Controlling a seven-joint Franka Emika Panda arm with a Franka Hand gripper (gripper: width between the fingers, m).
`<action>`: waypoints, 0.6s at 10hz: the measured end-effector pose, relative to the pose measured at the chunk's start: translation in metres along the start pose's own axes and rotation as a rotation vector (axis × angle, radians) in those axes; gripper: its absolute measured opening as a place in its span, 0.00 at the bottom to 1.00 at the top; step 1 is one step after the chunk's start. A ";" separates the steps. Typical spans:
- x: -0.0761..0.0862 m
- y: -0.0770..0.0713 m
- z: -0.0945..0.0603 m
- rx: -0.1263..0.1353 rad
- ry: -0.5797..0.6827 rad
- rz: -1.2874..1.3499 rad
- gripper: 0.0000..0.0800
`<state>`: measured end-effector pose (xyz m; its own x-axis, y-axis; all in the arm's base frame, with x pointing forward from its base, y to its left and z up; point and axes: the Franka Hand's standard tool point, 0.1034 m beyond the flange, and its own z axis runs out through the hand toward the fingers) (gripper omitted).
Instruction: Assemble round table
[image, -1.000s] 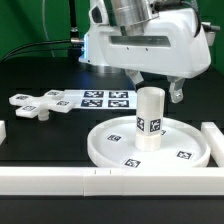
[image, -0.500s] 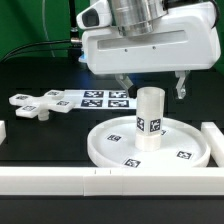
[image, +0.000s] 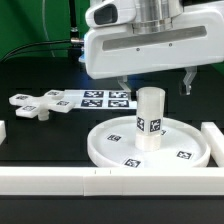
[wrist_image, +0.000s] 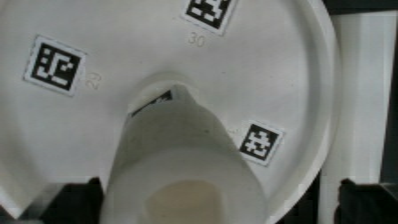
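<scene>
Several long white bars (image: 60, 182) edge the black counter (image: 40, 138) nearest to the camera. Just behind them the large rimmed disc (image: 102, 142) lies flat on the counter. On its central hub the short post (image: 150, 118) stands upright; whether it is truly fastened there I cannot tell. Above the post hang the fingers (image: 187, 84), spread wide and holding nothing, one to each side of the post's top and apart from it. Farther back, at the exterior view's left, the cross-shaped piece (image: 33, 106) lies just beside the marker board (image: 98, 98), well apart from the disc. I judge the danger to be this: if the fingers descend off centre, one tip may strike the post's top and tilt it, or push the disc along the counter.
</scene>
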<state>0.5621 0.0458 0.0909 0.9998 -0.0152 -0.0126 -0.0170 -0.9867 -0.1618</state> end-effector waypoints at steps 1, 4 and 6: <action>0.000 0.000 0.000 0.000 0.000 -0.069 0.81; 0.003 0.003 0.002 -0.036 0.006 -0.370 0.81; 0.009 -0.002 0.002 -0.097 0.045 -0.579 0.81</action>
<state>0.5711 0.0476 0.0891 0.8455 0.5258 0.0933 0.5308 -0.8466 -0.0388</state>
